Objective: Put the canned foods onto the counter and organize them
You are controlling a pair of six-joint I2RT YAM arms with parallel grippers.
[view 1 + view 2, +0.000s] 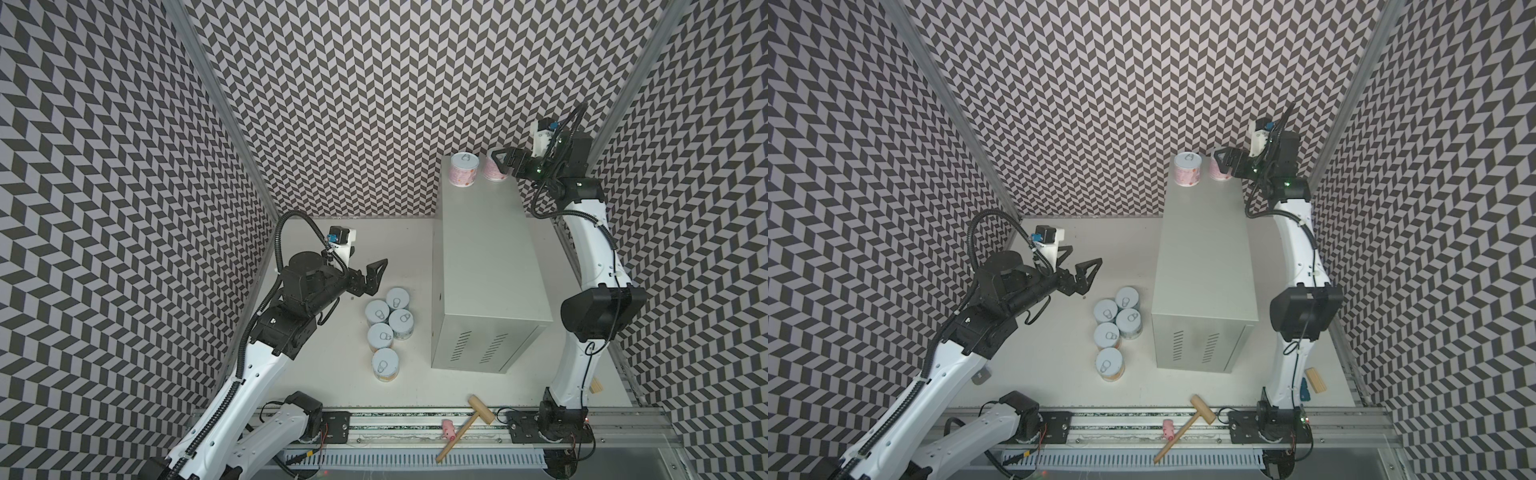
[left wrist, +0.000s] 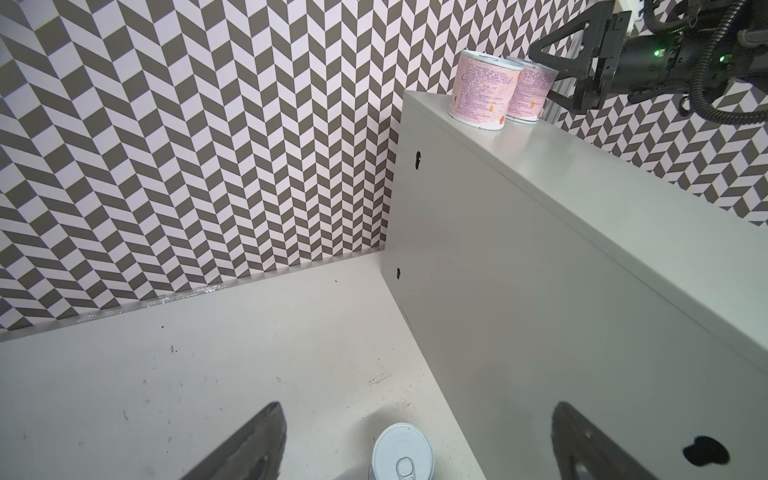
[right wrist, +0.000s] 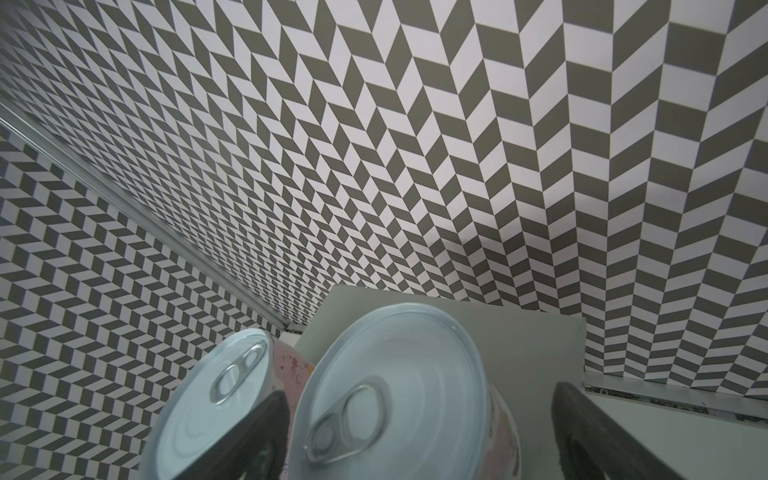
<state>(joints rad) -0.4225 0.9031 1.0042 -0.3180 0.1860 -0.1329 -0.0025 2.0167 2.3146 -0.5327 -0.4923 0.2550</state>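
While the left gripper (image 1: 1084, 254) is hovering with its jaws spread wide and empty over the white tabletop (image 1: 332, 241), just beyond the far end of a cluster of five short cylindrical cans with pale blue pull-tab lids (image 1: 380, 333), the right gripper (image 1: 497, 163) is hanging at the far right corner of the counter (image 1: 486, 257), a tall light-grey metal box-shaped cabinet. Its black fingers (image 3: 266, 419) are straddling a pink-labelled can (image 3: 399, 374) that is standing upright there. In the right wrist view one finger is lying close against the can's side while a clear gap is showing at the other, so the jaws are standing wide, not clamped. A second pink-labelled can (image 1: 464, 169) is standing just to its left at the far left corner, with that finger between the two. The five cans are sitting upright on the tabletop, left of the counter. A wooden mallet (image 1: 469, 424) is lying across the near metal rail (image 1: 395, 432).
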